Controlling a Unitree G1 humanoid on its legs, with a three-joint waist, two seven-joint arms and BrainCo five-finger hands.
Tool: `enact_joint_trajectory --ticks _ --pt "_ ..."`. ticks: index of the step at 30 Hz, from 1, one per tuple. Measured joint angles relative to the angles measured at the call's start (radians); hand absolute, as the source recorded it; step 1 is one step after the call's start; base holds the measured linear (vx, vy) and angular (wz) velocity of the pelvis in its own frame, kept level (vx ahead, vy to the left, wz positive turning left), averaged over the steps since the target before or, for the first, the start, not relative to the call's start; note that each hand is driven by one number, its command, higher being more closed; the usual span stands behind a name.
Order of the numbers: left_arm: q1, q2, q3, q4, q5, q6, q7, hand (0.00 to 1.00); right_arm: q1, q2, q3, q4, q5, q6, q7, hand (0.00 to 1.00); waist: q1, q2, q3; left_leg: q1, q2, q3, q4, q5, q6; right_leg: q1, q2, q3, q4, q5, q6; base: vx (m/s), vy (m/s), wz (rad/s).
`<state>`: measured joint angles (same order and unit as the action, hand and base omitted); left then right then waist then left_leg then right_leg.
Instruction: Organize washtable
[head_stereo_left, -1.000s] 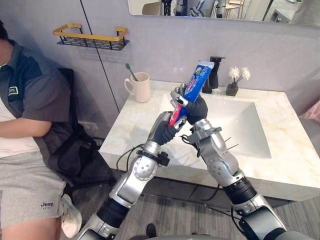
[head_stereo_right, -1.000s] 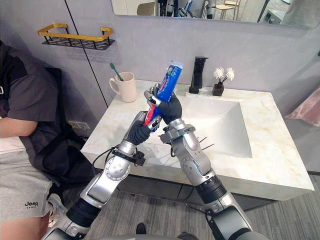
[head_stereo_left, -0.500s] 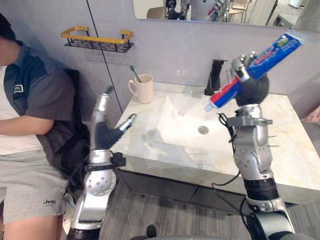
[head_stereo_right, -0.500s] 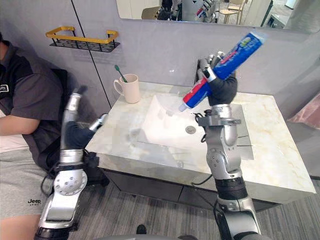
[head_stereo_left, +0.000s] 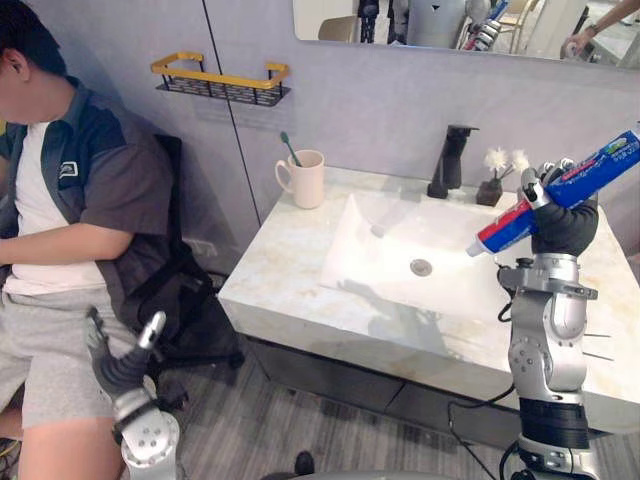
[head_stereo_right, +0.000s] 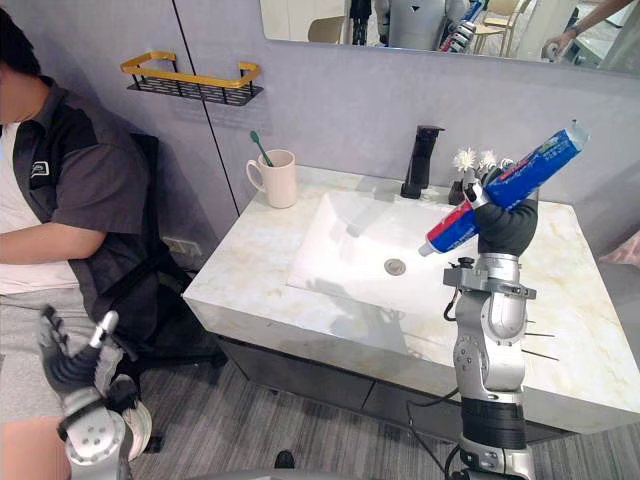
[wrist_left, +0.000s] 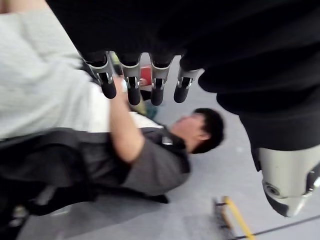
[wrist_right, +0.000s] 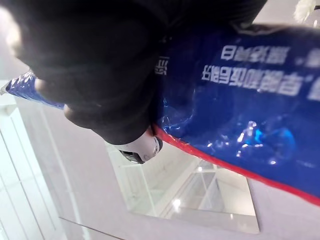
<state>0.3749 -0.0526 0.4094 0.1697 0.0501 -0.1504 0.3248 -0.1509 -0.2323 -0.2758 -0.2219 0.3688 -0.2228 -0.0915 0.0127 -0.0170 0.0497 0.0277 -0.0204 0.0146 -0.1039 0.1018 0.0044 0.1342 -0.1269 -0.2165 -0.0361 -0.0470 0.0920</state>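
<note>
Caught the left hand (head_stereo_left: 125, 365) nearest the camera, low and well off the washtable (head_stereo_left: 290, 262), its fingers (wrist_left: 132, 86) straight and spread, holding nothing. Found a seated person (head_stereo_left: 75, 200) in a dark shirt and grey shorts just beyond that hand and to its left, with the person's black chair between the hand and the washtable's front.

Showed the right hand (head_stereo_left: 563, 228) upright above the right side of the marble top, well apart from the left hand, with fingers and thumb curled tight round a blue-and-red toothpaste tube (head_stereo_left: 560, 188). Saw that tube slanting across the hand, its white cap end lower and out to the hand's left by the edge of the white sink (head_stereo_left: 385, 235), its flat crimped end higher and out to the right. Spotted the drain (head_stereo_left: 421, 267) below and left of the cap.

Found a small dark vase of white flowers (head_stereo_left: 490, 190) just behind the right hand, and a black faucet (head_stereo_left: 448, 160) beyond the hand to its left. Saw a cream mug (head_stereo_left: 308, 182) with a green toothbrush (head_stereo_left: 287, 147) standing in it at the top's far left corner, well left of the right hand. Took in a yellow-and-black wall shelf (head_stereo_left: 220, 80) farther left still, and a mirror (head_stereo_left: 450, 20) on the wall above.
</note>
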Motion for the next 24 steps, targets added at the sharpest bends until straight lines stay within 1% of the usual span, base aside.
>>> enact_joint_trajectory --ticks 1,2,4,7,9,10,13,14,15,16,18,19,20,21,23,24 --pt "0.008 -0.005 0.009 0.081 0.0 0.017 -0.024 0.0 0.0 0.007 -0.015 0.0 -0.03 0.001 -0.014 1.0 0.002 -0.001 0.0 -0.004 -0.001 -0.006 0.0 0.0 0.0 -0.001 0.0 -0.005 -0.001 -0.001 0.001 0.02 -0.015 0.13" --pt "0.012 -0.007 0.013 0.107 0.0 0.023 -0.031 0.0 0.0 0.012 -0.019 0.0 -0.035 0.001 -0.018 1.0 0.002 -0.002 -0.001 -0.006 -0.001 -0.009 0.0 0.0 0.0 -0.002 0.0 -0.007 -0.001 -0.002 0.001 0.02 -0.018 0.13" --pt "0.029 -0.015 0.018 0.175 -0.001 0.035 -0.056 0.0 0.0 0.021 -0.031 0.001 -0.081 0.001 -0.041 1.0 0.005 -0.008 -0.004 -0.022 -0.001 -0.017 0.0 0.001 -0.001 -0.015 -0.001 -0.017 0.0 -0.003 0.0 0.01 -0.015 0.11" --pt "0.037 -0.018 0.016 0.233 -0.002 0.037 -0.085 0.0 -0.002 0.022 -0.033 0.008 -0.119 0.001 -0.071 1.0 0.01 -0.014 -0.004 -0.033 -0.002 -0.033 0.0 0.002 -0.004 -0.018 -0.004 -0.031 0.0 -0.002 0.003 0.02 -0.01 0.13" --pt "0.035 -0.02 0.003 0.266 -0.001 0.038 -0.106 0.0 -0.029 0.027 -0.04 0.032 -0.15 0.001 -0.1 1.0 0.028 -0.016 -0.004 -0.035 -0.002 -0.036 0.0 0.003 -0.004 -0.019 -0.004 -0.032 -0.001 -0.003 0.004 0.01 -0.006 0.04" --pt "0.036 -0.02 -0.005 0.273 -0.001 0.038 -0.11 0.0 -0.042 0.027 -0.041 0.042 -0.159 0.001 -0.11 1.0 0.029 -0.016 -0.003 -0.037 -0.003 -0.038 0.0 0.003 -0.004 -0.02 -0.004 -0.035 -0.001 -0.003 0.004 0.01 -0.013 0.07" --pt "0.034 -0.018 -0.041 0.304 0.0 0.037 -0.133 0.0 -0.134 0.026 -0.045 0.088 -0.194 -0.001 -0.161 1.0 0.034 -0.017 -0.003 -0.065 -0.003 -0.05 0.0 0.006 -0.008 -0.039 -0.003 -0.048 -0.001 -0.003 0.004 0.0 -0.007 0.13" --pt "0.034 -0.003 -0.072 0.321 0.0 0.038 -0.141 0.0 -0.175 0.021 -0.047 0.11 -0.208 -0.002 -0.181 1.0 0.042 -0.02 -0.001 -0.077 -0.004 -0.059 0.0 0.007 -0.009 -0.045 -0.002 -0.055 -0.001 -0.002 0.003 0.02 -0.014 0.12" --pt "0.029 0.014 -0.1 0.336 0.0 0.038 -0.151 0.0 -0.217 0.004 -0.048 0.139 -0.224 -0.003 -0.203 1.0 0.058 -0.026 0.002 -0.089 -0.002 -0.064 0.001 0.009 -0.01 -0.054 0.001 -0.058 -0.001 0.0 0.001 0.02 -0.017 0.12" --pt "0.025 0.02 -0.108 0.344 0.0 0.038 -0.151 0.0 -0.237 -0.007 -0.047 0.154 -0.23 -0.003 -0.216 1.0 0.064 -0.03 0.004 -0.094 -0.001 -0.069 0.001 0.011 -0.01 -0.057 0.002 -0.061 -0.001 0.0 0.001 0.01 -0.019 0.19" --pt "0.016 0.038 -0.139 0.355 0.0 0.037 -0.151 0.0 -0.35 -0.046 -0.046 0.23 -0.259 -0.002 -0.244 1.0 0.087 -0.037 0.018 -0.116 -0.001 -0.089 0.001 0.02 -0.011 -0.069 0.006 -0.078 -0.001 0.0 0.0 0.01 -0.024 0.24" --pt "0.016 0.039 -0.144 0.356 0.0 0.037 -0.151 0.0 -0.388 -0.062 -0.041 0.253 -0.267 -0.002 -0.258 1.0 0.088 -0.036 0.019 -0.126 -0.001 -0.096 0.001 0.023 -0.011 -0.075 0.007 -0.083 -0.001 0.0 0.0 0.0 -0.02 0.25" --pt "0.013 0.039 -0.151 0.356 0.0 0.037 -0.151 0.0 -0.464 -0.096 -0.032 0.298 -0.288 -0.002 -0.282 1.0 0.098 -0.035 0.027 -0.141 0.0 -0.1 0.006 0.028 -0.012 -0.088 0.009 -0.088 0.0 0.001 -0.001 0.02 -0.014 0.17" --pt "0.007 0.045 -0.166 0.357 0.0 0.037 -0.151 0.0 -0.534 -0.135 -0.024 0.336 -0.305 0.0 -0.305 1.0 0.117 -0.033 0.049 -0.143 0.001 -0.102 0.007 0.031 -0.009 -0.09 0.011 -0.087 -0.001 0.002 -0.002 0.02 -0.012 0.13" --pt "-0.005 0.051 -0.171 0.374 0.0 0.036 -0.151 0.0 -0.619 -0.182 -0.008 0.386 -0.331 0.001 -0.33 1.0 0.137 -0.031 0.06 -0.162 0.001 -0.114 0.007 0.034 -0.011 -0.102 0.013 -0.101 -0.001 0.002 -0.002 0.01 -0.021 0.15" --pt "-0.006 0.057 -0.175 0.376 0.0 0.036 -0.151 0.0 -0.668 -0.2 0.009 0.418 -0.339 0.003 -0.344 1.0 0.139 -0.032 0.069 -0.172 0.001 -0.122 0.007 0.043 -0.011 -0.107 0.014 -0.11 -0.002 0.002 -0.002 0.01 -0.032 0.24"
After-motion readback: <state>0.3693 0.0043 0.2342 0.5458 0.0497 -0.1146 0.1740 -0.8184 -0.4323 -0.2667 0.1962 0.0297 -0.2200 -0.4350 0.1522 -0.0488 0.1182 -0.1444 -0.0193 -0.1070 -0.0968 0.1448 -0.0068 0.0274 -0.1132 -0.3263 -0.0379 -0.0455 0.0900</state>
